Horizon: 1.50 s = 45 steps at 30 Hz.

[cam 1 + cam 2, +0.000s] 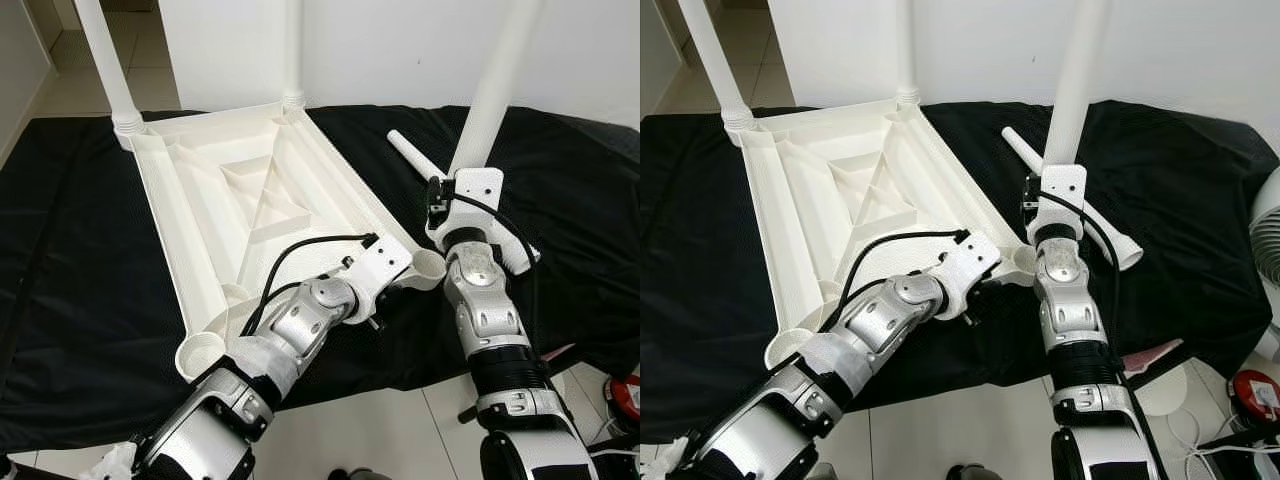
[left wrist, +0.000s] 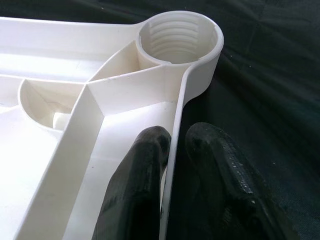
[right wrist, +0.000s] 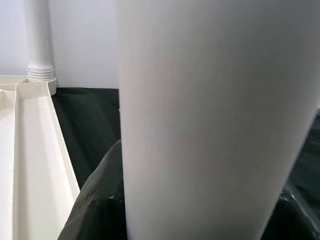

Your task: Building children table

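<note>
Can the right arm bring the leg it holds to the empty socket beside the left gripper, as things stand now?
Probably yes. The right gripper holds the leg upright, just beside the empty socket. The left gripper clamps the tabletop rim short of the socket, leaving its mouth free.

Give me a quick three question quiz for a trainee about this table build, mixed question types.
1. True or false: the upturned white tabletop already has two legs screwed into its far corners.
2. What does the right claw hold? A) a table leg B) a cloth C) a screwdriver
3. Fill in: the left claw pinches the tabletop's ____ near the empty threaded socket.

Key: 1 true; 2 A, the upright leg; 3 rim.
</note>
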Available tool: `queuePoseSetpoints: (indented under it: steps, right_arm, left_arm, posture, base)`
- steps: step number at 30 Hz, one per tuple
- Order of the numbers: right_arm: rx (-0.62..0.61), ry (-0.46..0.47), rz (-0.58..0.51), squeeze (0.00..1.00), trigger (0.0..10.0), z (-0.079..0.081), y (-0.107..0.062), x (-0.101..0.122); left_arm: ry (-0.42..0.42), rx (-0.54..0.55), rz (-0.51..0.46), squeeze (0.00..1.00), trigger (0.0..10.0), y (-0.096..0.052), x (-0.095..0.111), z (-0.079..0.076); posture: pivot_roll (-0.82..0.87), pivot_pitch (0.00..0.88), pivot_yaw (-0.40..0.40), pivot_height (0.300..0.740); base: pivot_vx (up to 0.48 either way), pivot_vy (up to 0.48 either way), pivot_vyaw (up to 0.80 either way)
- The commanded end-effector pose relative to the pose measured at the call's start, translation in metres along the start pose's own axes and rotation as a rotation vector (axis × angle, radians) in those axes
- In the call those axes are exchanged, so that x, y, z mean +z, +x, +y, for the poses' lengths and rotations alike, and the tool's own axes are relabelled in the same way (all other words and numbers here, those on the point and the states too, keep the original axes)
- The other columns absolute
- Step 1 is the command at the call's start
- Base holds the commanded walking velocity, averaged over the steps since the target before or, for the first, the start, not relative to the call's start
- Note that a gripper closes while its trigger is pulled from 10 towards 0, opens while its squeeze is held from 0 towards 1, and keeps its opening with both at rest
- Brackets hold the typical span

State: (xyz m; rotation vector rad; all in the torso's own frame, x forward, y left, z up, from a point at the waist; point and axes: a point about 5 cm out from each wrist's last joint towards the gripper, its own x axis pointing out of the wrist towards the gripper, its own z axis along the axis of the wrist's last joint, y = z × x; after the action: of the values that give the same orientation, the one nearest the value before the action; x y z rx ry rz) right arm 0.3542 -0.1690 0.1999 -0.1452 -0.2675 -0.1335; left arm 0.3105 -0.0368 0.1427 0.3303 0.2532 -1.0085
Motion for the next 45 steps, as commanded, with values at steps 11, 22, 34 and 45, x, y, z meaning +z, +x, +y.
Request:
queuePoseSetpoints:
  steps: [11, 22, 34, 45]
  right_arm:
    - [-0.012, 0.000, -0.023, 0.00, 10.0, -0.001, 0.003, 0.005]
    - [-0.001, 0.001, -0.025, 0.00, 10.0, 0.004, 0.005, 0.005]
    - [0.010, 0.002, -0.026, 0.00, 10.0, 0.006, 0.006, 0.005]
    - [0.059, 0.010, -0.020, 0.00, 10.0, 0.014, 0.005, 0.003]
  left_arm:
    - [0.046, 0.004, 0.018, 0.00, 10.0, 0.000, 0.001, 0.001]
    - [0.227, -0.094, 0.015, 0.00, 10.0, -0.018, -0.004, 0.006]
    - [0.376, -0.261, 0.085, 0.00, 10.0, -0.073, -0.034, 0.026]
    - [0.329, -0.276, 0.059, 1.00, 10.0, -0.079, -0.028, 0.026]
  posture:
    - [0.04, 0.062, -0.025, 0.740]
    - [0.05, 0.037, -0.029, 0.740]
    - [0.06, 0.023, -0.034, 0.740]
    - [0.06, 0.020, -0.042, 0.740]
  base:
    - [0.000, 0.000, 0.00]
    - [0.000, 0.000, 0.00]
    - [0.000, 0.000, 0.00]
    - [0.000, 0.000, 0.00]
